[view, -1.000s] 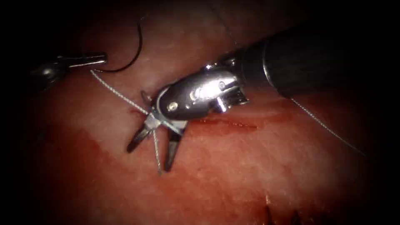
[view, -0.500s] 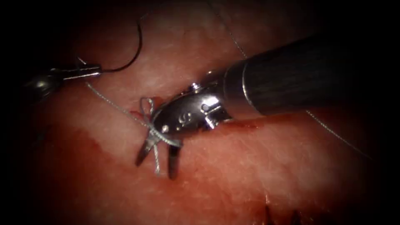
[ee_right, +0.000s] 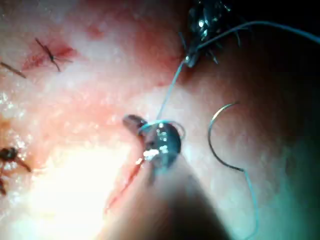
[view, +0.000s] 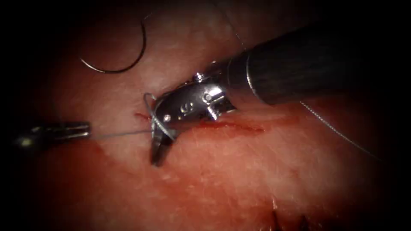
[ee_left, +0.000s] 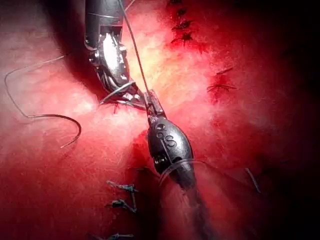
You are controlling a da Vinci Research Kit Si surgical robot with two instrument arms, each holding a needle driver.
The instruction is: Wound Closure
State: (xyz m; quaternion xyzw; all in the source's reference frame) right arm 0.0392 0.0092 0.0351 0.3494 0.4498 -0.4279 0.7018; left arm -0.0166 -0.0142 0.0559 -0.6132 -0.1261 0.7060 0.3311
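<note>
Left tool [view: 83, 127] pinches the thread [view: 120, 134] left of the cut [view: 233, 126]; right tool [view: 157, 157] has jaws closed, thread looped round it, grip unclear. Needle [view: 128, 64] lies free on the tissue [view: 257, 179]. Hard pulling could snap thread or tear tissue.

older stitches [ee_left: 122, 202] — beside the cut
</note>
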